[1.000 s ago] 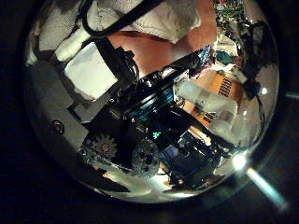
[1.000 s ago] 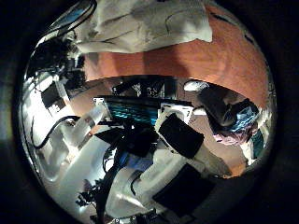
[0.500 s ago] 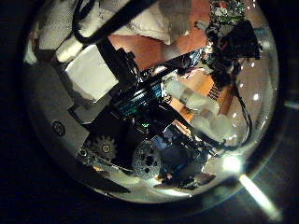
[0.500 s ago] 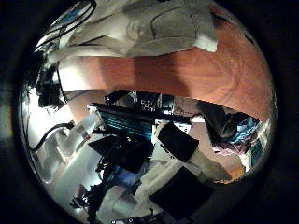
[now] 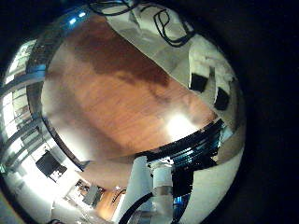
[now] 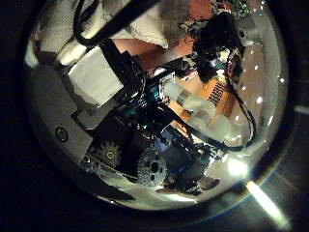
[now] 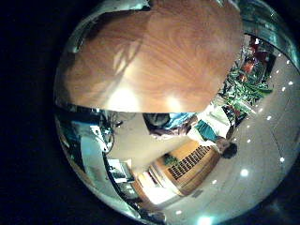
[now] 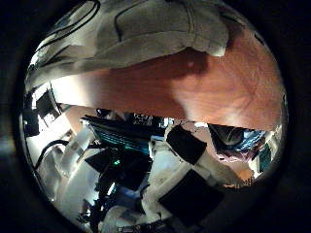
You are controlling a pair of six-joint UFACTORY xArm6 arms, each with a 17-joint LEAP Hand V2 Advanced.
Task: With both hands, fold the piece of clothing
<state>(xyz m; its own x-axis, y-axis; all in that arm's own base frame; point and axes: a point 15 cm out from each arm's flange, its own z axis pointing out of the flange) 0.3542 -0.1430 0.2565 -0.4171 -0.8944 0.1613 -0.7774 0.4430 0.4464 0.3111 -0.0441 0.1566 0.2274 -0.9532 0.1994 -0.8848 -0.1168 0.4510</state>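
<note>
The piece of clothing (image 8: 146, 39) lies crumpled on the wooden table (image 8: 219, 87), a short way off from my right palm. My right hand (image 8: 185, 146) holds nothing, and its fingers reach out loosely beside the palm, apart from the cloth. In the left little finger side view the clothing (image 5: 173, 42) lies along the table (image 5: 112, 98), with part of my left hand (image 5: 154, 182) at the view's edge. My left hand (image 6: 126, 92) fills the left thumb side view, fingers relaxed and empty. Only a strip of the clothing (image 6: 174, 12) shows beyond them.
The right little finger side view shows bare tabletop (image 7: 150, 56) up to its edge, with the room beyond. A dark robot part (image 6: 208, 53) shows past my left fingers; I cannot tell which arm it belongs to.
In the right thumb side view the clothing has grown larger: that palm has come closer to it. The left thumb side view has turned, so less clothing and table shows.
</note>
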